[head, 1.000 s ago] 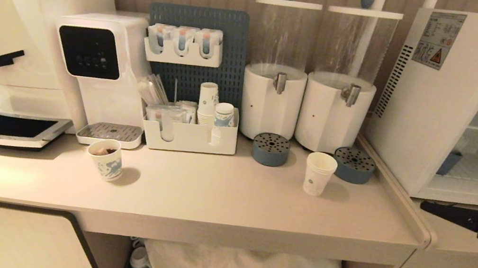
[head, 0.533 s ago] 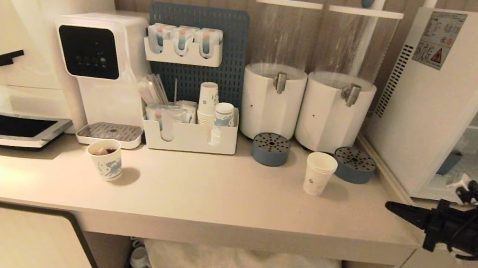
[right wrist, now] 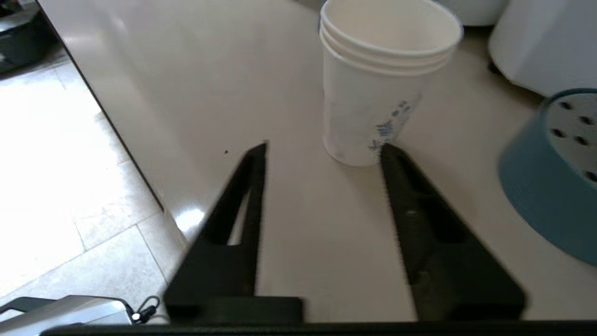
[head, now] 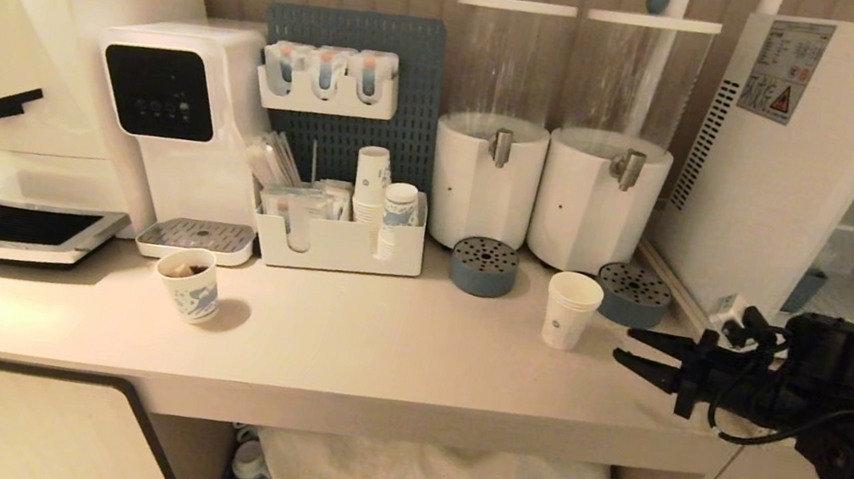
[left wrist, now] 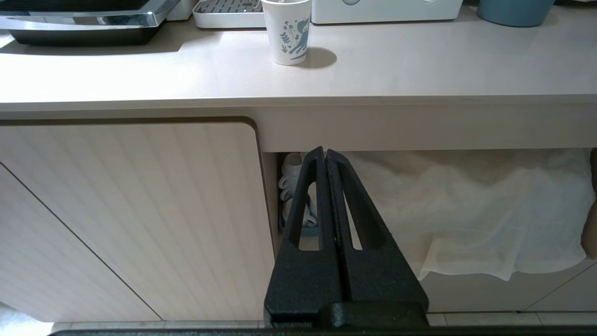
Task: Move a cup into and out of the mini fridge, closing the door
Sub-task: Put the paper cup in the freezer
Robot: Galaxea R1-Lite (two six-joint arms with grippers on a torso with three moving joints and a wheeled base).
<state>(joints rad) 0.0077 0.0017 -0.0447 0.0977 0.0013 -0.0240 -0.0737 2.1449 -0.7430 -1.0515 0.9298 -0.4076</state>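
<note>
1. The left gripper (left wrist: 325, 156) hung below the counter's (head: 375, 351) edge, in front of the cabinet, with its fingers pressed together on nothing.
2. The right gripper (head: 632, 349) reached in over the counter's right end with its fingers spread and empty, aimed at the cup (head: 571, 310).
3. The cup stood upright on the counter just ahead of those fingertips, apart from them, with a blue drip tray (head: 632, 294) close behind it. From the wrist, one finger (right wrist: 401, 186) lined up with the cup's base while the other sat off to the side, so the cup was not yet between them.
4. The step in hand looked like the approach to the first pick-up. The next move would call for sliding the fingers to either side of the cup, then closing gently, since thin paper crushes easily.
5. Farther right, the mini fridge (head: 788, 177) stood with its interior exposed; the door was out of view. Its side carried a warning sticker (head: 784, 71) whose print was too small to read, as was the cup's faint blue mark.
</note>
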